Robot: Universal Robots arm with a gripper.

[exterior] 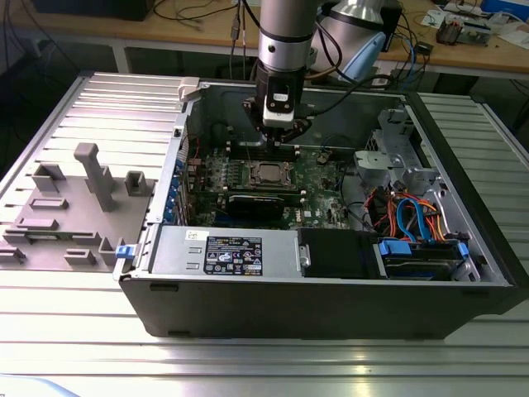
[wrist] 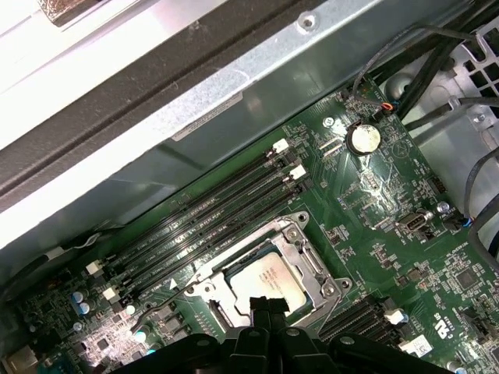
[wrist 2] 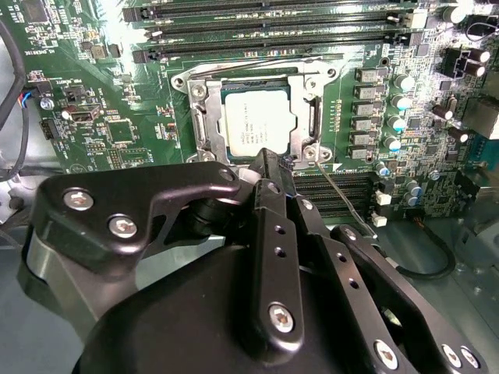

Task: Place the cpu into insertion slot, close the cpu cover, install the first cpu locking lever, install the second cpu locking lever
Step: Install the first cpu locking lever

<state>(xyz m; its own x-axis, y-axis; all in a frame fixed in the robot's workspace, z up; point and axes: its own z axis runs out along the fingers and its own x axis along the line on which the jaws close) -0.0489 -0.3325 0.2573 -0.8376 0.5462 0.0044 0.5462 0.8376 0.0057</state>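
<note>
The cpu lies flat in the insertion slot on the green board, silver top up, and it also appears in the first wrist view. The cpu cover is folded down around it as a metal frame. A thin lever rod sticks out at an angle from one socket corner across the memory slots. My gripper hangs just above the socket's edge, shut with nothing held; its tip sits beside the chip. In the exterior view the gripper is above the socket.
The board sits inside an open computer case with high walls. Long black memory slots flank the socket. A black card sits just below the socket in the exterior view; cables and a drive bay fill the exterior view's right. A grey fixture plate lies to its left.
</note>
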